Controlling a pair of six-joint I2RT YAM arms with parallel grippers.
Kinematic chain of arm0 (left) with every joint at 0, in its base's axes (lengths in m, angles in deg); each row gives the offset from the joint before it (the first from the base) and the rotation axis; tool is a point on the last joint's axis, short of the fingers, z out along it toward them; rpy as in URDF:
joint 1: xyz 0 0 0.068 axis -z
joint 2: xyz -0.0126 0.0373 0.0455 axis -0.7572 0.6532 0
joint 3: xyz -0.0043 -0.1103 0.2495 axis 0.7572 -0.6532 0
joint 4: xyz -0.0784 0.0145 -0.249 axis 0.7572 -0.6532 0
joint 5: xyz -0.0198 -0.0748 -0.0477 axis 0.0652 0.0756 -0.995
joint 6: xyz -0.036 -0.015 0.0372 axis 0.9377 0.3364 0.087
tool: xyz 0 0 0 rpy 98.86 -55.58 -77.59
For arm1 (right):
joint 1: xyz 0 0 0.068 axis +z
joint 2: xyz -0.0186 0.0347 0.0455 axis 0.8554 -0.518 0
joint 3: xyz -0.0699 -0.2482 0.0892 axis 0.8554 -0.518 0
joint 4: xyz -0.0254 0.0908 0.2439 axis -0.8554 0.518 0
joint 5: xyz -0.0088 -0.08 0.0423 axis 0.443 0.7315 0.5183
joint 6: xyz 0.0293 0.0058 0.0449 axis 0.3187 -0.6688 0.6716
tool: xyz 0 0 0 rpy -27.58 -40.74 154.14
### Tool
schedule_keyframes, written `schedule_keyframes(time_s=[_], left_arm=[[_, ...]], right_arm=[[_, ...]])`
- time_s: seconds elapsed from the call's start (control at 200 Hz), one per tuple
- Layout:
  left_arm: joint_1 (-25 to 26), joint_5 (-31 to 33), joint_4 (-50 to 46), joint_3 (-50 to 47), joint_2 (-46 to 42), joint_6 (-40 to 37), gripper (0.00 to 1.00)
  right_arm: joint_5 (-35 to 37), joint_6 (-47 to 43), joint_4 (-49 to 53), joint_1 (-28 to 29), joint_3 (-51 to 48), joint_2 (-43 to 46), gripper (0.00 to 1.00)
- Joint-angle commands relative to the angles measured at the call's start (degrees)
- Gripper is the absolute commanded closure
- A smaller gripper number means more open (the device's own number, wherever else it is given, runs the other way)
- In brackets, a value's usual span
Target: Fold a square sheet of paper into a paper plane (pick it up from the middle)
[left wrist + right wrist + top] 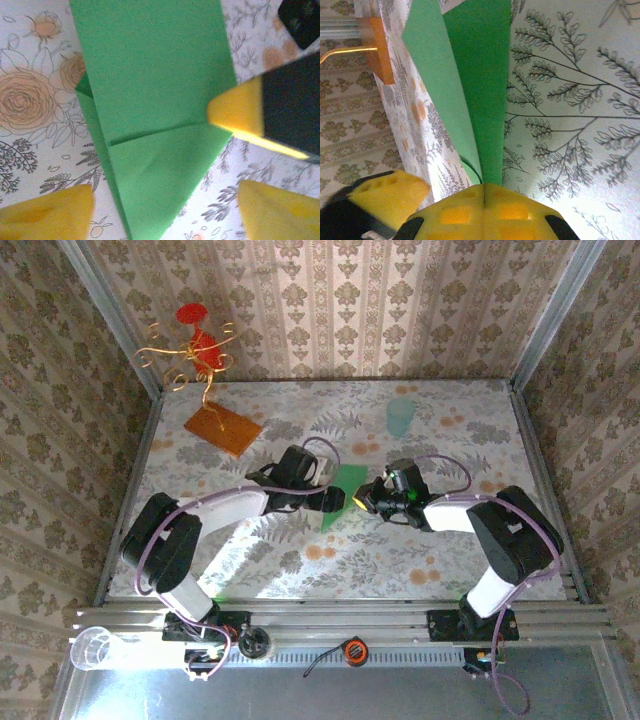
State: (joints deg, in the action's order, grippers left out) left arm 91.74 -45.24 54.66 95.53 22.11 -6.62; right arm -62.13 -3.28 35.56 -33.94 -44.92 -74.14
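Floral cloth on the table (450, 560), patterned wallpaper on all three sides, and right in the middle of it both arms have met over the green sheet. And it no longer looks like a square sheet: that's a part-folded paper plane (345, 492), narrow and pointed, with its layers folded along a long centre crease and a diagonal fold line showing across one face in the left wrist view. It sits mid-table between the two wrists, well clear of the orange-brown board (222, 428) at the back left and the pale cup (400, 417) at the back. The right gripper (485, 205) has its pads pressed tight together, pinching the plane along that crease, with the two flaps rising away from the pinch. The left gripper (165, 215) hangs over the plane with its yellow pads (50, 215) spread wide, one on either side and neither touching the paper. I can't tell from here whether the plane is lifted off the cloth or resting on it. By my reading the folding is still under way, and what's left includes folding the wings.
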Motion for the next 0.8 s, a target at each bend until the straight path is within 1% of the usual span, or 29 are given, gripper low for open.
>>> schedule_keyframes(time_s=[0.0,0.115,0.225,0.365,0.6,0.685,0.795], left_arm=[[1.64,2.7,3.96,-2.04,-1.24,-4.63,0.13],[3.7,6.02,5.63,-3.11,-2.1,-8.12,0.04],[5.54,8.53,7.74,-4.04,-2.9,-11.35,0.02],[8.26,11.88,10.76,-4.95,-3.46,-15.42,0.02],[9.07,14.58,10.32,-3.81,-2.43,-17.67,0.05],[9.89,17.19,9.93,-3.49,-2.27,-18.71,0.05],[10.19,17.45,10.54,-3.72,-1.18,-20.98,0.07]], right_arm=[[2.85,1.79,5.56,-0.71,0.39,2.82,0.94],[3.56,2.51,8.12,-1.27,0.83,4.13,0.94],[3.2,3.3,8.88,-1.57,1.28,4.24,0.94],[2.1,4.44,8.32,-1.64,1.67,3.26,0.94],[0.74,5.48,7.89,-1.67,1.96,2.13,0.94],[0.59,5.86,7.8,-1.64,1.9,2.08,0.94],[0.58,6.63,7.31,-1.41,1.89,1.86,0.93]])
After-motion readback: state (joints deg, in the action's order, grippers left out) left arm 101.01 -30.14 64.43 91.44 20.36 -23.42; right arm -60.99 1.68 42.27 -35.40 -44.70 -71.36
